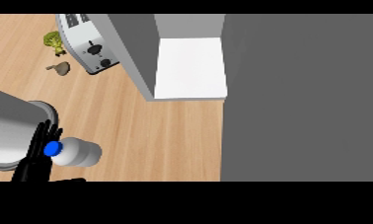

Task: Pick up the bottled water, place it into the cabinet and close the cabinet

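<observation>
Your left robot hand [38, 155] comes in at the lower left of the head view, its black fingers [44, 136] lying against the near side of the bottled water [76, 152]. The bottle stands on the wooden counter [167, 134], blue cap toward the hand, and looks upright from above. You cannot tell whether the fingers are already curled round it or only touching it; the thumb is hidden. Your right robot hand does not show at all.

Judged from this, you are at the very start. The bottle is not lifted, and it sits well apart from the cabinet [191, 67], whose white inner shelf shows open at the upper middle. Its grey door [134, 53] stands swung out to the right of the opening, so there is room to go in.

Left for you: secure the bottle, carry it up and right to the shelf, set it down, let go, then push the door shut. A toaster [86, 48] stands just left of the cabinet, clear of the door's swing.
</observation>
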{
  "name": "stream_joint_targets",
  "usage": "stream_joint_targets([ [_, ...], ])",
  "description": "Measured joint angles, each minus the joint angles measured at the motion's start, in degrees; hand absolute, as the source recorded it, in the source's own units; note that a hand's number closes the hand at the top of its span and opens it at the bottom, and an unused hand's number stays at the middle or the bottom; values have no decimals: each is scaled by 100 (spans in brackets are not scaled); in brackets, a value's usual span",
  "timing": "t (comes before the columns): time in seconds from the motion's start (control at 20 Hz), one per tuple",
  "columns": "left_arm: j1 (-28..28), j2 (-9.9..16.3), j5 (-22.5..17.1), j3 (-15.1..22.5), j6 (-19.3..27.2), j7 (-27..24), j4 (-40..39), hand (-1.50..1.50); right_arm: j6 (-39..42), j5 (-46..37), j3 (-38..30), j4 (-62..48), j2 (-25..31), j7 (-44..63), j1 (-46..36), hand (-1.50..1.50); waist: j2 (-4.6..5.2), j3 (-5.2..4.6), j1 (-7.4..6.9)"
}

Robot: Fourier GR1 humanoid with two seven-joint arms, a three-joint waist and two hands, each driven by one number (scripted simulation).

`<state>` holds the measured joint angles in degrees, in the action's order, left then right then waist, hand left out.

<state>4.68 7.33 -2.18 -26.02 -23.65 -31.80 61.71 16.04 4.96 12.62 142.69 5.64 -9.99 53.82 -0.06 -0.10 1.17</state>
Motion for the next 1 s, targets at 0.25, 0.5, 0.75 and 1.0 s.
stream_joint_targets([
  [0.25,-335,148,37,93,-371,-454,-1038,-150,56,-19,110,12,-5,-131,224,-150,1,-2,13],
  [0.5,-626,112,103,246,-356,-730,-1713,-150,22,-38,154,27,-6,-123,281,-150,6,-2,-11],
  [0.75,-1032,161,-29,158,-285,-978,-2409,150,10,-82,317,19,-22,-225,379,-150,6,-4,5],
  [1.0,-1195,164,-187,100,-283,-1192,-2770,150,48,-101,239,5,42,-331,418,-150,-14,58,-19],
])
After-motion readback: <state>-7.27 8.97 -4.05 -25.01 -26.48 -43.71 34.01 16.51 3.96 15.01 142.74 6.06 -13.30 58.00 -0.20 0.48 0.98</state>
